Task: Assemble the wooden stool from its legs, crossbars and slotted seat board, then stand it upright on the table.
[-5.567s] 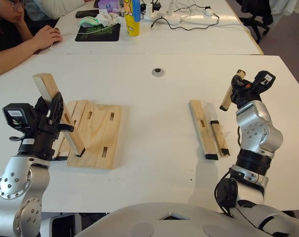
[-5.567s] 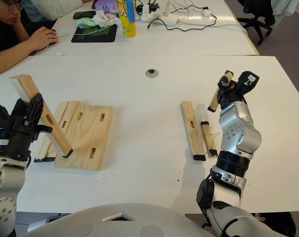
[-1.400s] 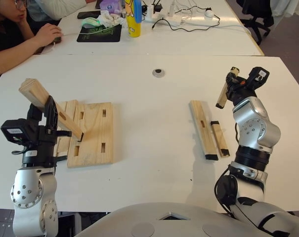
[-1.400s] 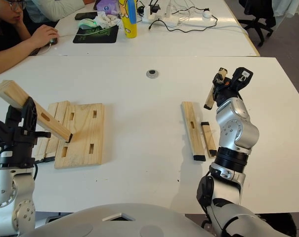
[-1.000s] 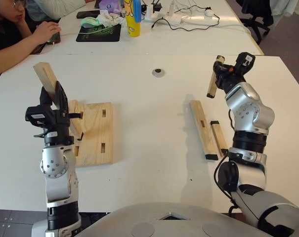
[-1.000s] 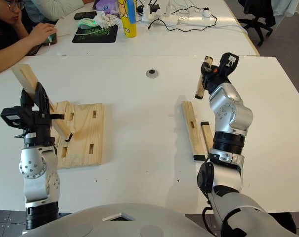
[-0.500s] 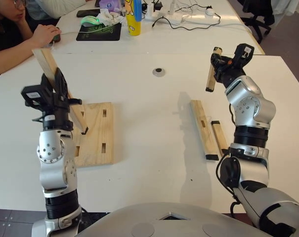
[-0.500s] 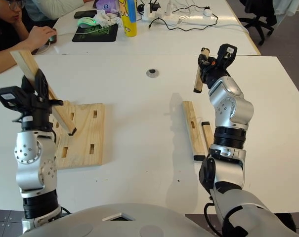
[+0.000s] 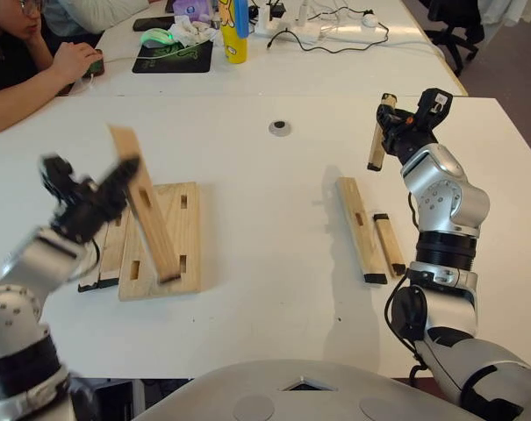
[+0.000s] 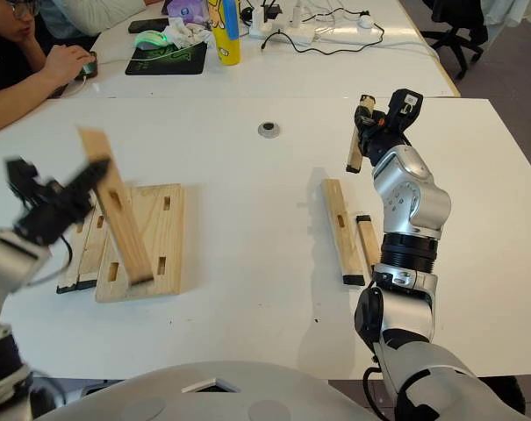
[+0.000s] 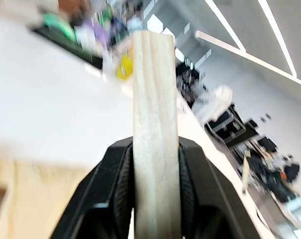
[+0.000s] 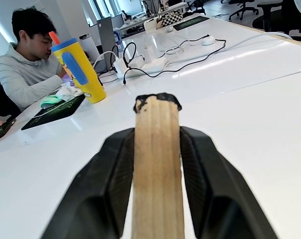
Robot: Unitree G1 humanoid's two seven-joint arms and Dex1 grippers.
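The slotted seat board [image 9: 188,230] lies flat at the table's left, with more wooden pieces [image 9: 114,250] beside its outer edge. My left gripper [image 9: 114,191] is shut on a long slotted leg [image 9: 151,230], held slanted above the board; its lower end is over the board's near edge. On the right, my right gripper [image 9: 392,133] is shut on a short crossbar [image 9: 377,132] with a black tip, held nearly upright above the table. Below it lie a long slotted leg [image 9: 356,226] and a short crossbar [image 9: 390,247], side by side.
A small dark round disc [image 9: 280,128] sits at the table's far middle. A second table behind carries a yellow bottle [image 9: 236,31], a dark mat [image 9: 173,58] and cables [image 9: 335,31]. The near table's far and right edges bound the workspace.
My left arm has swung outward, and its leg still slants the same way, lower end over the board's near edge. The right arm and its crossbar have risen slightly and moved toward the far side.
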